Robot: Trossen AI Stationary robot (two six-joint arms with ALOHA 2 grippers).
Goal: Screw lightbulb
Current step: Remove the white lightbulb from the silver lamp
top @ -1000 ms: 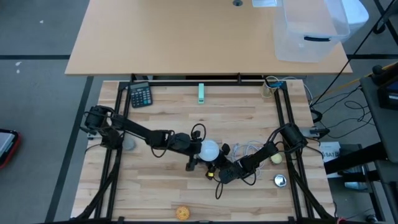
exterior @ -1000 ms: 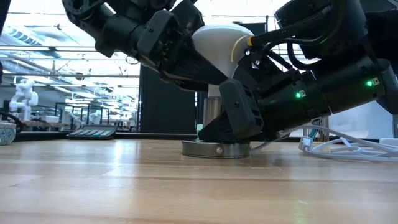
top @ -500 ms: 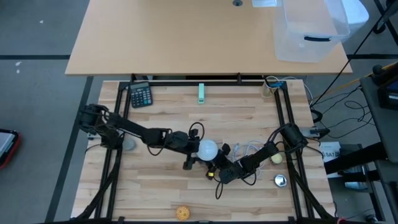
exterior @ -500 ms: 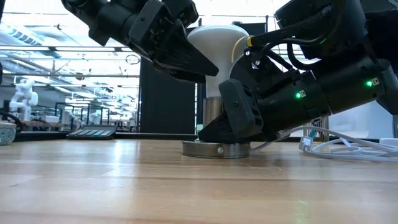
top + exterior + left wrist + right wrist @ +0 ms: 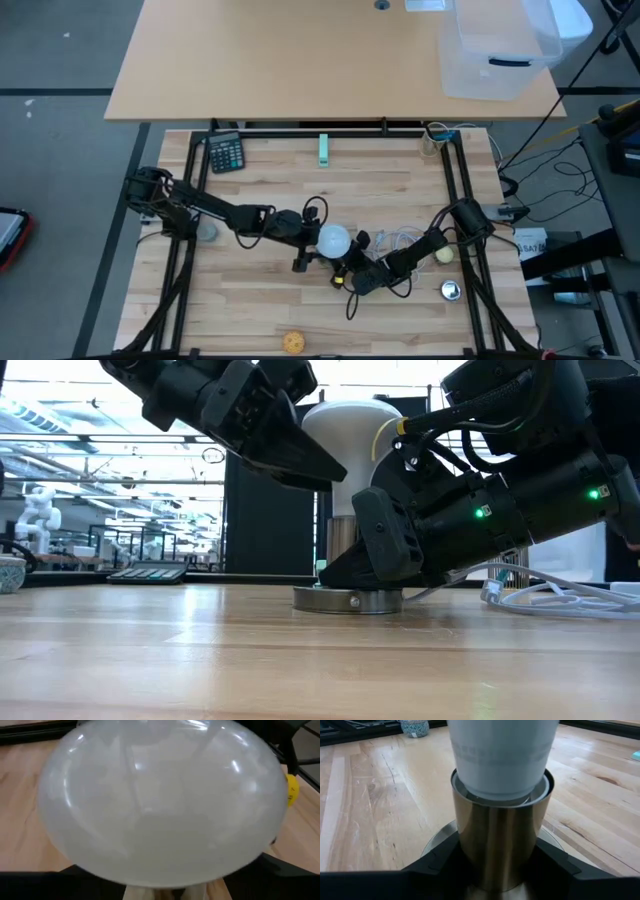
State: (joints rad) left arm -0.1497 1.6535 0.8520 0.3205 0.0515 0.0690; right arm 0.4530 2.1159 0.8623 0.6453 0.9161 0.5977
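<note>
Left gripper point(image 5: 285, 455) hangs apart beside the lightbulb point(image 5: 345, 435): fragile, slick glass, probably best grasped gently around its globe.

Robotics lab: caged wooden bench point(image 5: 300, 170).

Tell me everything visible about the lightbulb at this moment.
The lightbulb is white and frosted, a round globe tapering to a narrower neck. It stands upright, neck down inside a shiny metal socket on a round base, mid-table. The right gripper clamps the socket from both sides. The left gripper sits at the globe's lower part with jaws spread around it; actual contact cannot be confirmed.
</note>
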